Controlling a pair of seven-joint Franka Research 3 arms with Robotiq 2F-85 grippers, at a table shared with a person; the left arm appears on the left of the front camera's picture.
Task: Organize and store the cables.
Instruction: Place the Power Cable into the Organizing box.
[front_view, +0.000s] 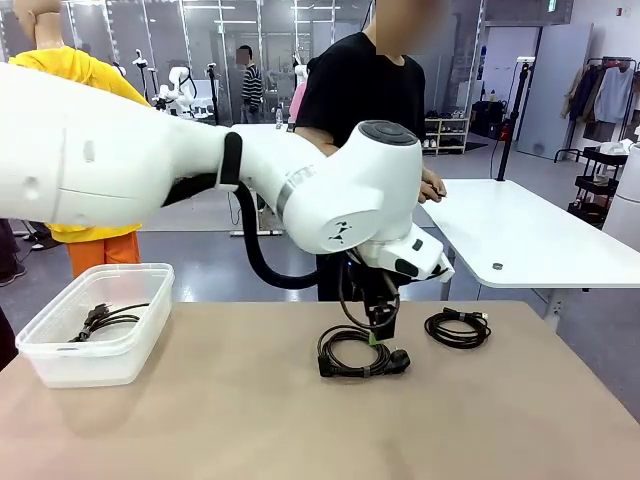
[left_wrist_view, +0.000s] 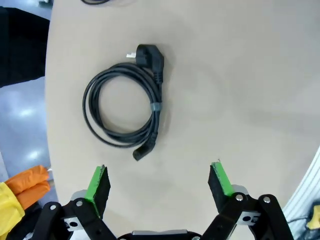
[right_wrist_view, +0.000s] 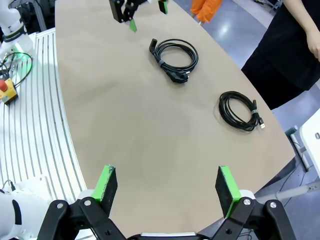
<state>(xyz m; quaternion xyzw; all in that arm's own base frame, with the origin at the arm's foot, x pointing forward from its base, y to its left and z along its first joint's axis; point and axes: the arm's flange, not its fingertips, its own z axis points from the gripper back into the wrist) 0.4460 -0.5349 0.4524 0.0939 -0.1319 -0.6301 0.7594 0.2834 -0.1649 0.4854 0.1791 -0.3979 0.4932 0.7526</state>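
Left claw (left_wrist_view: 159, 172), spread open and empty, hovers before a light, floppy coiled cable (left_wrist_view: 156, 120), probably best pinched across its grey tie (left_wrist_view: 156, 106) just ahead.

legible text: none | white arm (front_view: 330, 190): small dark emblem (front_view: 341, 231), no readable letters

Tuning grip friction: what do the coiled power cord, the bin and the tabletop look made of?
Coiled power cord: black rubber or PVC jacket, probably. It is matte with a faint sheen and has moulded plugs.
Bin: translucent plastic with milky walls and a rounded moulded rim.
Tabletop: likely laminate. It is smooth, matte, uniform beige with no visible grain, though the core can't be seen.
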